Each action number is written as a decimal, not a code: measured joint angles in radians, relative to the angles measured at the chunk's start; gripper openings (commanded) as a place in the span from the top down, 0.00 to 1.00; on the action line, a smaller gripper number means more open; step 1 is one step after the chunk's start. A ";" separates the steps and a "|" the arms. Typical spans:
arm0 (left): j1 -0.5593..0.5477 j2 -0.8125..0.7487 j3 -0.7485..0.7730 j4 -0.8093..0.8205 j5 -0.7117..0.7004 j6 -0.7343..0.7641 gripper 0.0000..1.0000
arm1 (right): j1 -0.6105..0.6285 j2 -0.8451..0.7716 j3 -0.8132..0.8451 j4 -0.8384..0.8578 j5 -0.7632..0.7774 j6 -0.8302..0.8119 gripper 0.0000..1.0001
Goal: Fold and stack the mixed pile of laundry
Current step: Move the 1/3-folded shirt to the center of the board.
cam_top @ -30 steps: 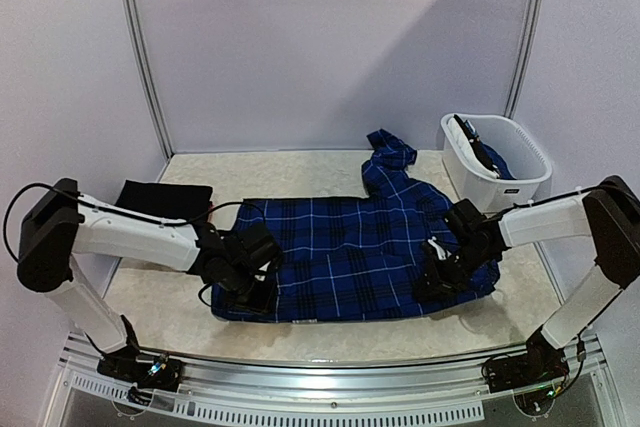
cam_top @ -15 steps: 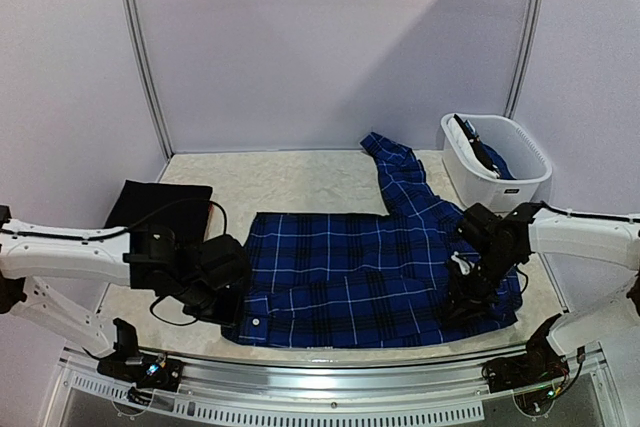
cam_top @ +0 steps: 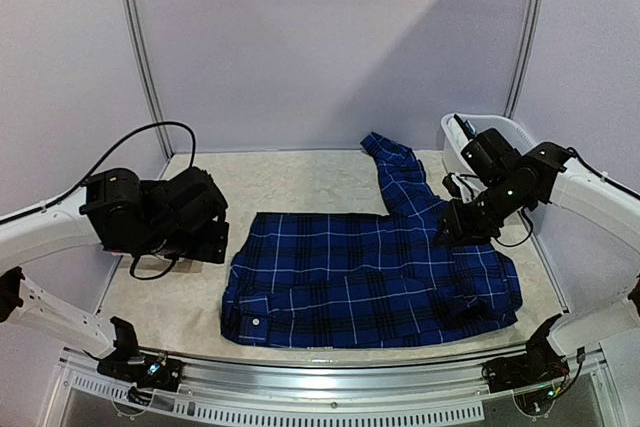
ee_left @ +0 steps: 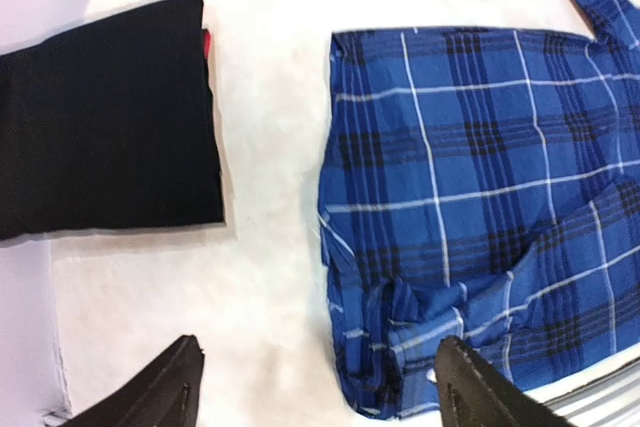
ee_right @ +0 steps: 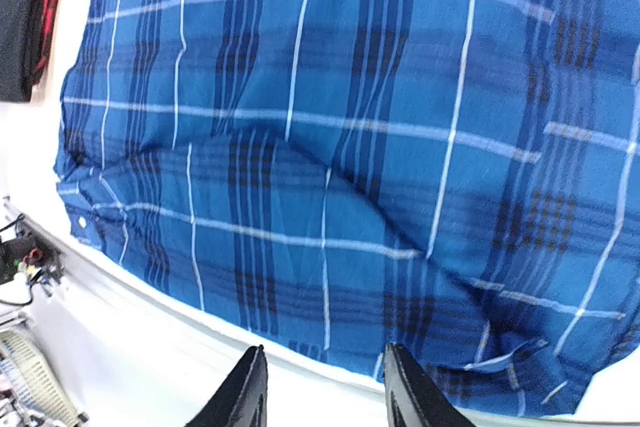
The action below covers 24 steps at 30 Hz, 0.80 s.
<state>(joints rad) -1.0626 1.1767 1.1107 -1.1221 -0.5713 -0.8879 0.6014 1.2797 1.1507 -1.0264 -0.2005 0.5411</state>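
Observation:
A blue plaid button shirt point(cam_top: 370, 277) lies spread flat in the middle of the table, one sleeve point(cam_top: 395, 162) reaching toward the back. It fills the right wrist view point(ee_right: 350, 147), and its left edge shows in the left wrist view point(ee_left: 470, 197). A folded black garment point(ee_left: 100, 127) with a red edge point(ee_left: 207, 44) beneath it lies left of the shirt. My left gripper point(ee_left: 315, 352) hangs open above the bare table beside the shirt's left edge, holding nothing. My right gripper point(ee_right: 324, 352) is open above the shirt's near edge, empty. From above, the left gripper point(cam_top: 205, 237) and right gripper point(cam_top: 455, 229) both hover clear of the cloth.
A white plastic basket point(cam_top: 450, 137) holding dark cloth stands at the back right, partly behind the right arm. A metal rail point(cam_top: 320, 387) runs along the table's near edge. Lilac walls close the back and sides.
Both grippers have opened and let go of the shirt, then lifted away. The left arm rose and drew back left; the right arm rose toward the basket. The shirt now lies flat.

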 measured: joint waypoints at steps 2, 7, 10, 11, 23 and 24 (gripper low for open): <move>0.049 0.015 0.027 0.012 0.008 0.078 0.18 | 0.000 0.014 0.029 -0.003 0.024 -0.010 0.56; 0.197 0.085 0.073 0.089 0.116 0.296 0.22 | 0.000 0.041 0.053 -0.007 0.063 -0.029 0.49; 0.285 0.160 0.116 0.128 0.199 0.410 0.25 | 0.000 0.051 0.053 -0.012 0.073 -0.037 0.45; 0.320 0.202 0.138 0.147 0.234 0.457 0.27 | 0.000 0.052 0.053 -0.013 0.076 -0.037 0.44; 0.542 0.651 0.377 0.231 0.468 0.668 0.44 | -0.024 0.050 0.053 -0.032 0.100 -0.050 0.40; 0.552 0.688 0.402 0.233 0.476 0.678 0.45 | -0.027 0.050 0.053 -0.033 0.101 -0.050 0.40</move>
<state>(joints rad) -0.5102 1.8645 1.5127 -0.8886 -0.0952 -0.2096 0.5743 1.3296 1.2037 -1.0595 -0.0998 0.4915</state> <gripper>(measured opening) 0.582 0.599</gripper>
